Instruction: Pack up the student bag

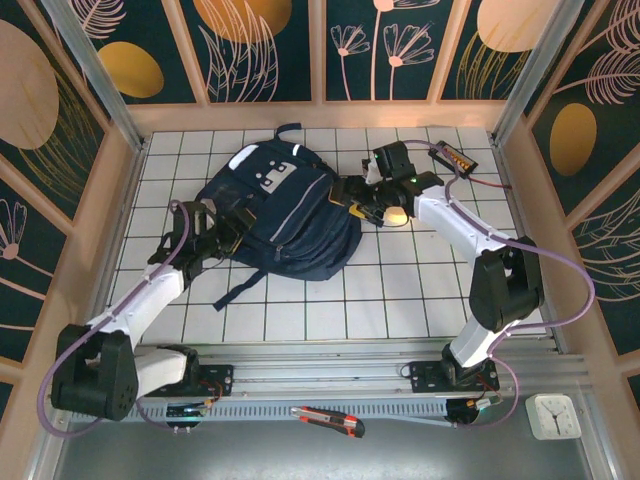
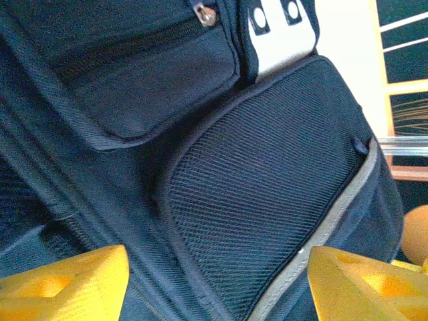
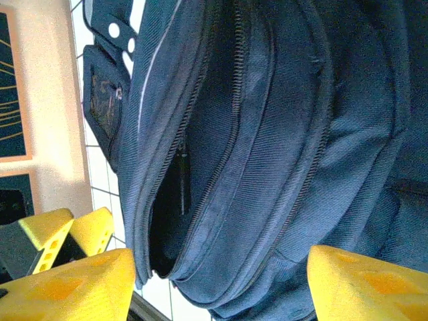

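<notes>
The student bag [image 1: 285, 210], a large dark navy backpack with grey patches, lies flat in the middle of the tiled table. My left gripper [image 1: 215, 235] is just over its left side. It stands open, and mesh fabric and a grey stripe [image 2: 334, 221] fill the gap between its yellow fingers [image 2: 63, 277]. My right gripper [image 1: 362, 200] is at the bag's right side, also open [image 3: 217, 281]. The bag's zipped edge lies between its fingers [image 3: 364, 281]. One compartment gapes open with a dark inside [image 3: 167, 221].
A round orange-cream object [image 1: 397, 214] sits just right of the right gripper. A small black device [image 1: 455, 157] lies at the back right. A box cutter [image 1: 328, 420] and a white timer [image 1: 553, 416] lie on the front ledge. Wooden walls close in the table.
</notes>
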You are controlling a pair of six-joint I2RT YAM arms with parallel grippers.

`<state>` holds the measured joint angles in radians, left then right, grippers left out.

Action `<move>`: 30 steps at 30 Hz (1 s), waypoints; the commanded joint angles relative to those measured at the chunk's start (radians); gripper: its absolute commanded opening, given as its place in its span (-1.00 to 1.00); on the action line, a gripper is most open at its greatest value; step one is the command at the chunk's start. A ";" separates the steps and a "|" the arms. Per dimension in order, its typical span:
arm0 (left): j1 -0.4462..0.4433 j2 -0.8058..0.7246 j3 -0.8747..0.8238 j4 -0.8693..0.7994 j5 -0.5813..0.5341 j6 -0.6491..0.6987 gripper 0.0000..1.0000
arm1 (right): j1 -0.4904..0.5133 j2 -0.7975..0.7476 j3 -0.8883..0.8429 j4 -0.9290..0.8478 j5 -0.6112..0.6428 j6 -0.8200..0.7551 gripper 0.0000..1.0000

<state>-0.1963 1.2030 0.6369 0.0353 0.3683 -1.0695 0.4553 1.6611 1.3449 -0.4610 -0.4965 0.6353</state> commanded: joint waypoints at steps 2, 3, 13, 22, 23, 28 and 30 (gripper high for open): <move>0.008 0.044 0.006 0.146 0.087 -0.069 0.40 | 0.012 0.000 0.033 -0.055 0.015 -0.029 0.39; 0.009 0.050 0.005 0.146 0.086 -0.069 0.39 | 0.012 -0.005 0.031 -0.057 0.017 -0.031 0.39; 0.011 0.084 -0.014 0.127 0.086 -0.055 0.36 | 0.016 -0.031 0.007 -0.029 0.029 -0.002 0.39; 0.016 0.191 0.081 0.052 0.095 0.029 0.36 | 0.025 -0.039 0.011 -0.022 0.047 0.018 0.39; 0.017 0.200 0.085 0.052 0.096 0.031 0.36 | 0.027 -0.040 0.011 -0.021 0.049 0.020 0.38; 0.021 0.244 0.097 0.083 0.106 0.029 0.36 | 0.032 -0.041 0.023 -0.025 0.057 0.027 0.38; 0.020 0.267 0.110 0.096 0.112 0.024 0.36 | 0.032 -0.040 0.028 -0.031 0.064 0.027 0.39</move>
<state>-0.1829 1.4372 0.7120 0.1089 0.4580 -1.0592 0.4770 1.6558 1.3476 -0.4870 -0.4603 0.6460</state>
